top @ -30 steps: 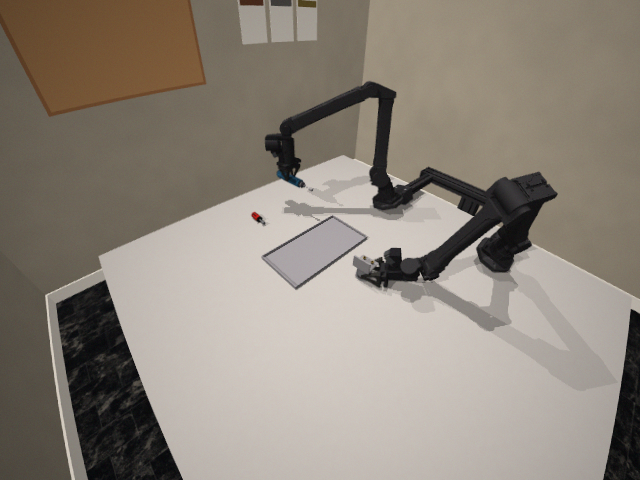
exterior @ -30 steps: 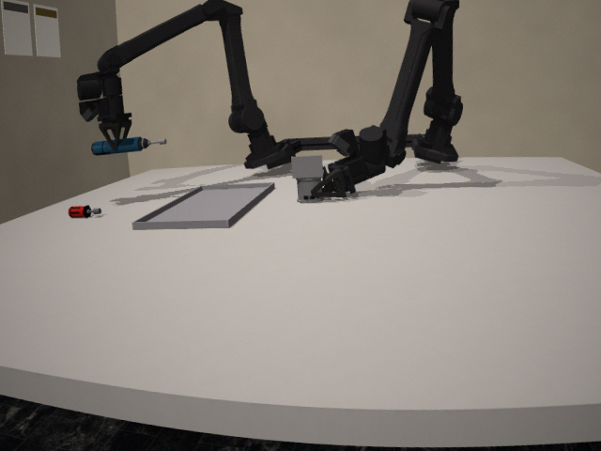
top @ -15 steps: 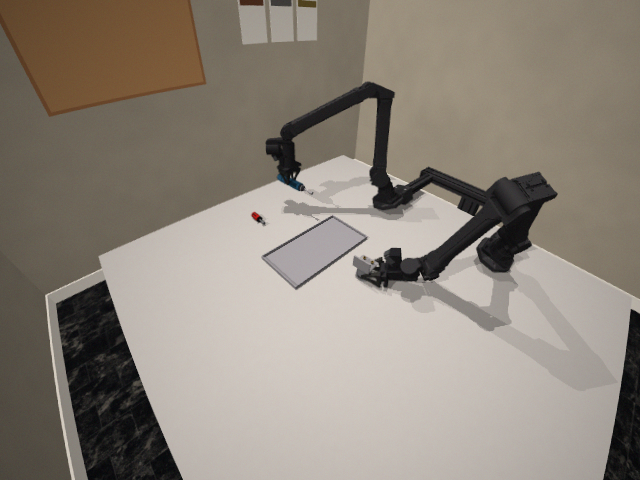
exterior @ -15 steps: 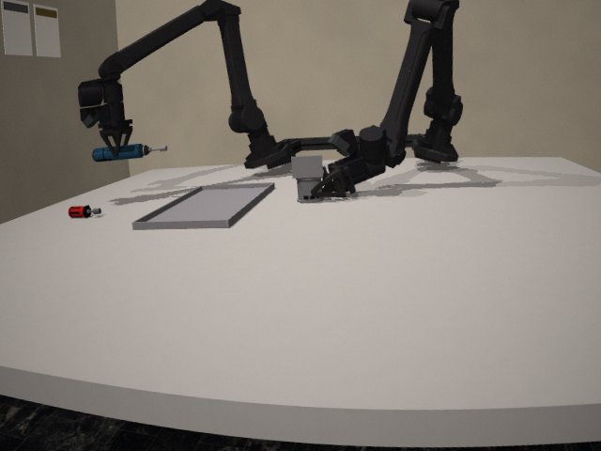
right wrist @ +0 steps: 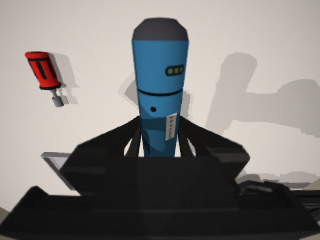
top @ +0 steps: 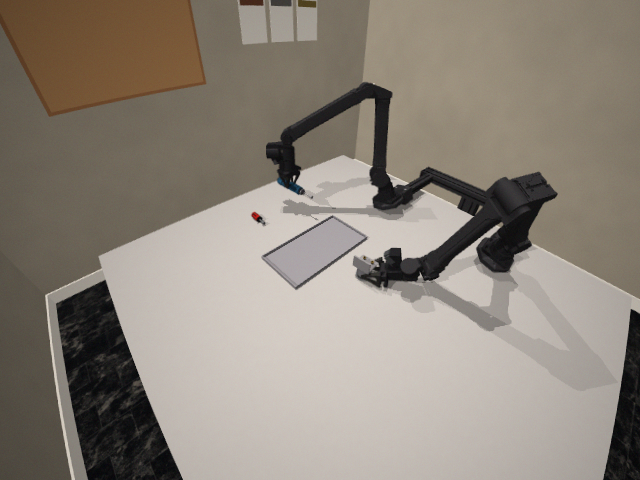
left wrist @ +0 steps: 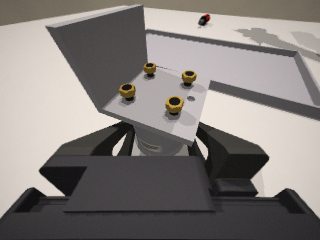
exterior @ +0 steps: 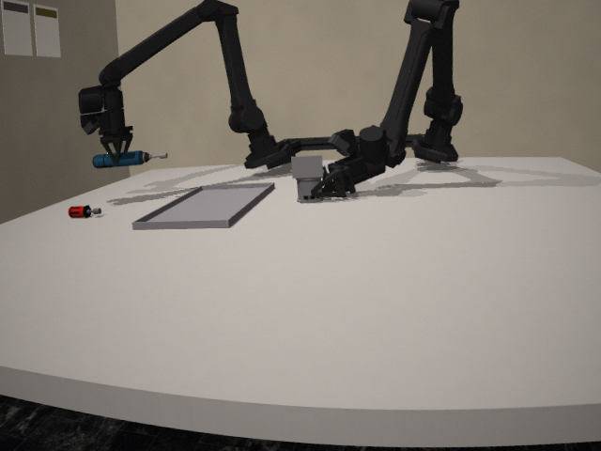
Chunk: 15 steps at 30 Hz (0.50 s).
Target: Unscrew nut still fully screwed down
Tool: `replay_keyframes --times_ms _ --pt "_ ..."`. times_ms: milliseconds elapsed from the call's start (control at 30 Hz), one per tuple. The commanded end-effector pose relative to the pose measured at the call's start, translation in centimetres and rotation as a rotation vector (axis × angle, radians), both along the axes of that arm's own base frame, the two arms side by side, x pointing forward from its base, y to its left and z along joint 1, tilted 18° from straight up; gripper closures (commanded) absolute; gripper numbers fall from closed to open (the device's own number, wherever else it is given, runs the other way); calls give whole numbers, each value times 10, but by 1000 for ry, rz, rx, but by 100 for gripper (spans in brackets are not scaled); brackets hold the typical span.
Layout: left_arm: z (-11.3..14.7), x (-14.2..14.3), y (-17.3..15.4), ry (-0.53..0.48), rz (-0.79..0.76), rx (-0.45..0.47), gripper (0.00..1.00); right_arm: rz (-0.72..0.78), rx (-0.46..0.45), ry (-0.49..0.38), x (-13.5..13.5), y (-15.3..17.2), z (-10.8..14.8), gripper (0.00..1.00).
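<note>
The joint module [exterior: 308,188] [left wrist: 159,144] stands upright on the table with the grey L-shaped bracket [top: 361,264] [exterior: 307,166] [left wrist: 107,60] on top. Several brass nuts show on the bracket's flat plate, including the front right nut [left wrist: 174,104] and the rear left nut [left wrist: 150,68]. Which is fully down is not clear. My left gripper [exterior: 317,191] [left wrist: 160,119] is shut on the module's body below the bracket. My right gripper [top: 290,182] [exterior: 115,159] [right wrist: 159,120] is shut on the blue electric nut driver [top: 297,190] [exterior: 133,157] [right wrist: 160,60], held roughly level above the table, socket away from the bracket's top.
A shallow grey tray [top: 315,251] [exterior: 180,225] [left wrist: 240,65] lies between the module and the driver's side of the table. A short red hand driver [top: 256,217] [exterior: 77,211] [left wrist: 205,19] [right wrist: 42,71] lies on the table beyond the tray.
</note>
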<state>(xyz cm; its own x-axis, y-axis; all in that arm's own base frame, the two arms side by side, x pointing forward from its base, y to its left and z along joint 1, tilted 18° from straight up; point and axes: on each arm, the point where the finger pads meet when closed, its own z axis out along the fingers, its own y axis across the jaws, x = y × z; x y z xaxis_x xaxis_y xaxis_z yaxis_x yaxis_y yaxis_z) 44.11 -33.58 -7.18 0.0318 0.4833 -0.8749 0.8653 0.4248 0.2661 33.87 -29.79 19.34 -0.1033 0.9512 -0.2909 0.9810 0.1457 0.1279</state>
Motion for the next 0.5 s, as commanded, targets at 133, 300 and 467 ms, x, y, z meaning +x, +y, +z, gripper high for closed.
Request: replay_keyframes --times_ms 133,300,467 --pt "6 5 -5 -17 -4 -10 41 6 -20 -24 8 -11 -4 58" --pt "6 5 -5 -17 -4 -10 41 2 -34 -41 13 -17 0 58" --pt "6 5 -5 -17 -4 -10 41 3 -2 -1 5 -12 -27 58"
